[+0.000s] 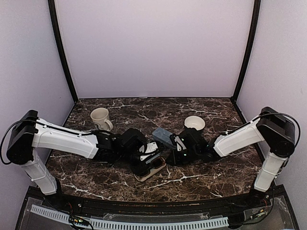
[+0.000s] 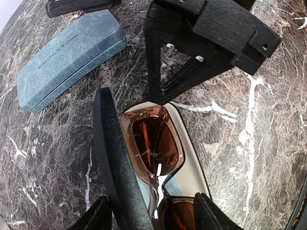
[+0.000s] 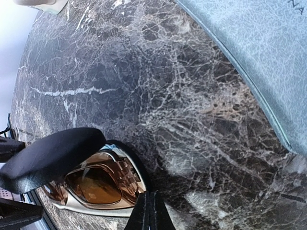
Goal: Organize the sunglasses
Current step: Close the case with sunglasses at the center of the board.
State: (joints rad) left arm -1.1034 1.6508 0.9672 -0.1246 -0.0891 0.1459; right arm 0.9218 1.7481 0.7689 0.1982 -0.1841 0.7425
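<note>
The sunglasses (image 2: 152, 143), an amber-lensed pair in a thin translucent brown frame, lie lenses-up on the pale lining of the open black case (image 2: 112, 163), right beside its raised lid. They look light, stiff and easy to scratch or bend, so I judge a hold belongs on the bridge or outer rim, not on the slick lenses. The left gripper (image 2: 151, 218) hangs over that case with its jaws apart and nothing held, one finger on either side. The right gripper (image 3: 151, 213) is closed on nothing just beside the case's end.
</note>
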